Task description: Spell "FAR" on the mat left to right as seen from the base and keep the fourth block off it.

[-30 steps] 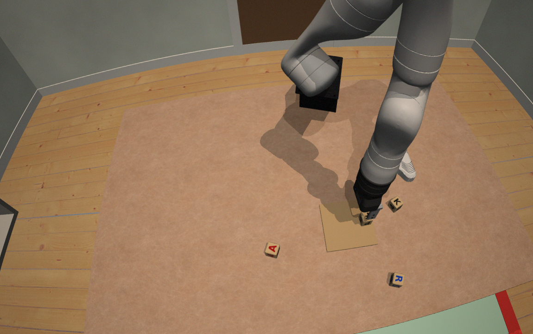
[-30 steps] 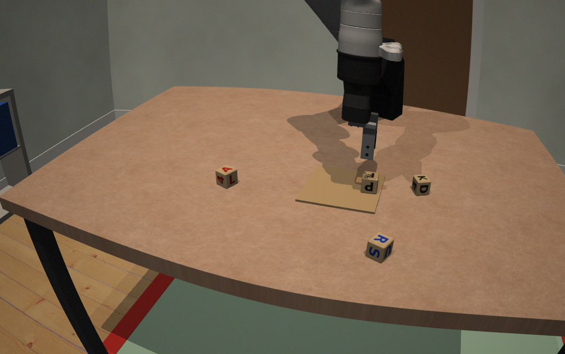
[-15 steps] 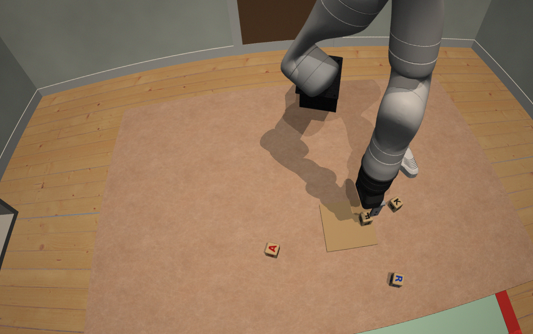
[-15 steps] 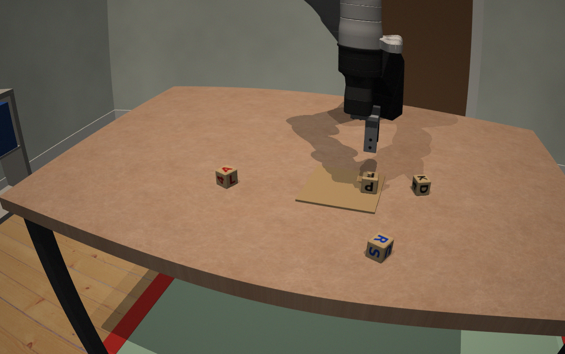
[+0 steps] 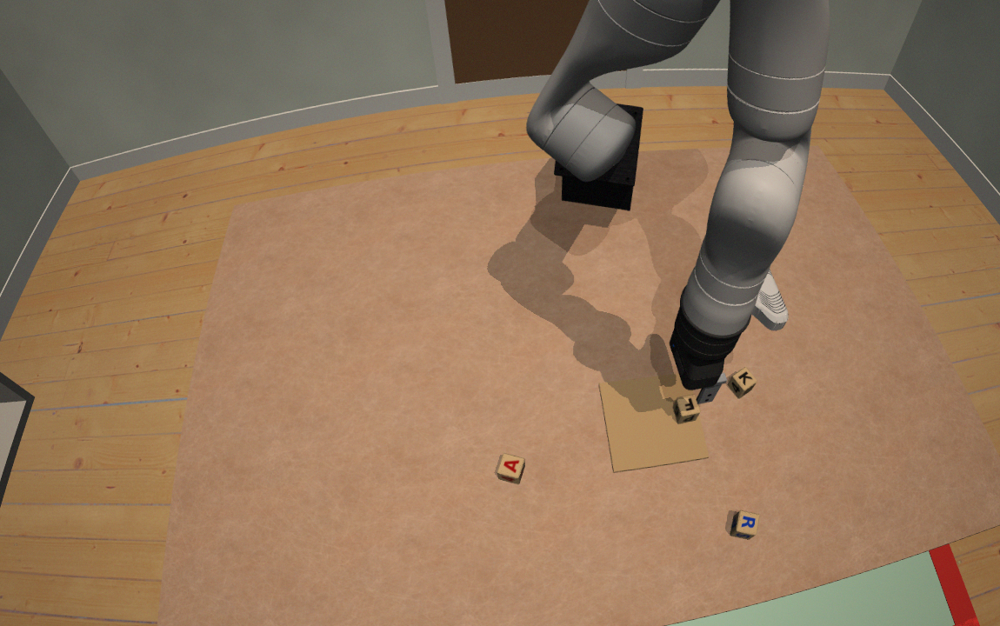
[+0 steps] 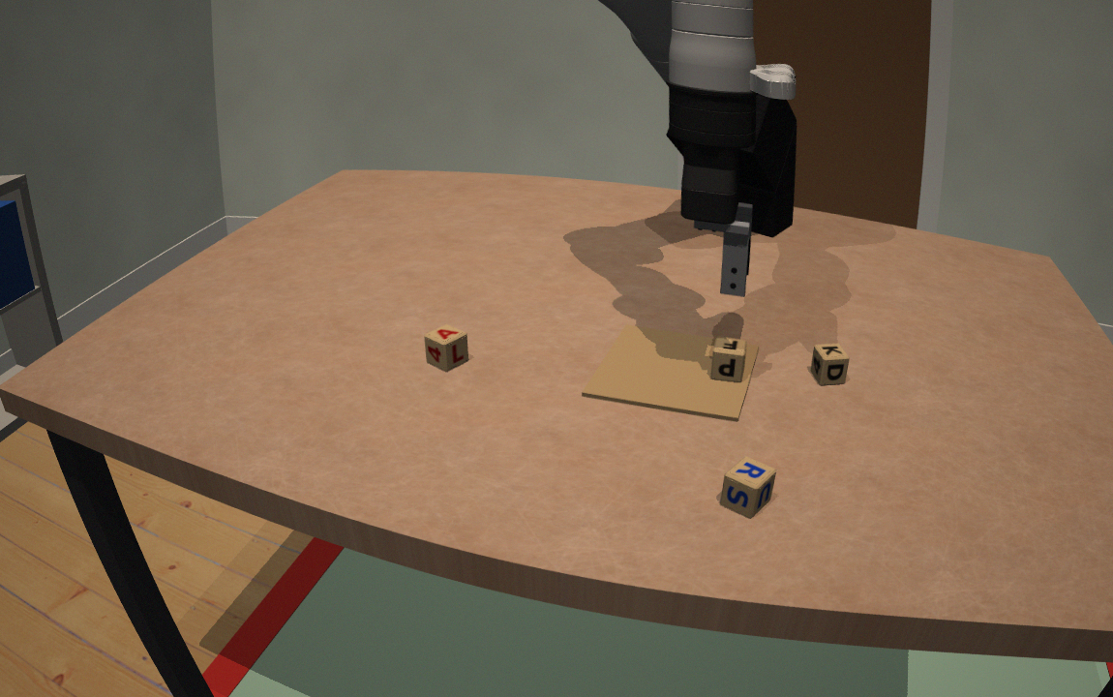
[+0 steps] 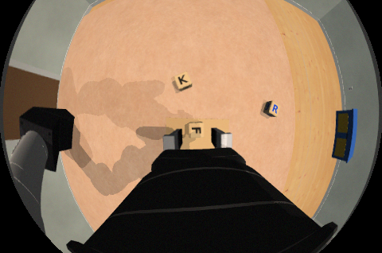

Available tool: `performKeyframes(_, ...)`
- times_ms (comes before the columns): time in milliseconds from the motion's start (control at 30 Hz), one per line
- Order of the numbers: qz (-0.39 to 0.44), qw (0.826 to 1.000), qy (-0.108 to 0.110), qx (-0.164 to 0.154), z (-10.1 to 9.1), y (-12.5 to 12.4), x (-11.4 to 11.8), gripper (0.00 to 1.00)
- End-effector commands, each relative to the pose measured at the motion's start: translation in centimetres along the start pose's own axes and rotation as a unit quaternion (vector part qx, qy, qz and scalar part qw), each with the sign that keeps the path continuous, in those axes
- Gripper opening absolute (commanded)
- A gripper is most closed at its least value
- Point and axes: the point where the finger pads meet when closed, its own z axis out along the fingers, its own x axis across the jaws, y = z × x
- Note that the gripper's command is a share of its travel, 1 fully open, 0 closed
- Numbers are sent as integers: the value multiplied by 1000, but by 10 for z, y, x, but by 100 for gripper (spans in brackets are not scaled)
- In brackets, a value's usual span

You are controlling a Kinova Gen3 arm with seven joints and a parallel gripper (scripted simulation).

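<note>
The F block (image 5: 686, 409) (image 6: 727, 360) (image 7: 195, 130) lies flat on the tan mat (image 5: 643, 443) (image 6: 646, 381), near its right edge in the top and exterior views, its letter upside down there, so upright from the robot's base. My gripper (image 6: 735, 284) (image 7: 196, 135) is open and empty, above the F block and apart from it; one finger is mostly hidden in the top and exterior views. The red A block (image 5: 510, 468) (image 6: 446, 348) lies off the mat to the left, hidden in the wrist view. The blue R block (image 5: 743, 524) (image 6: 747, 488) (image 7: 271, 108) lies off the mat, towards the top and exterior views.
The K block (image 5: 742, 382) (image 6: 828, 364) (image 7: 183, 81) lies off the mat, just right of it in the top and exterior views. The robot's black base (image 5: 596, 190) stands at the table's far side. The table's front edge (image 6: 473, 567) runs beyond the R block.
</note>
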Motion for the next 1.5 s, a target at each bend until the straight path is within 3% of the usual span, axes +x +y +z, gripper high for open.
performKeyframes(0, -1, 1000, 1, 1, 0, -1, 0, 87)
performKeyframes(67, -1, 1000, 1, 1, -1, -1, 0, 87)
performKeyframes(100, -1, 1000, 1, 1, -1, -1, 0, 100)
performKeyframes(1467, -11, 1000, -1, 0, -1, 3, 0, 100)
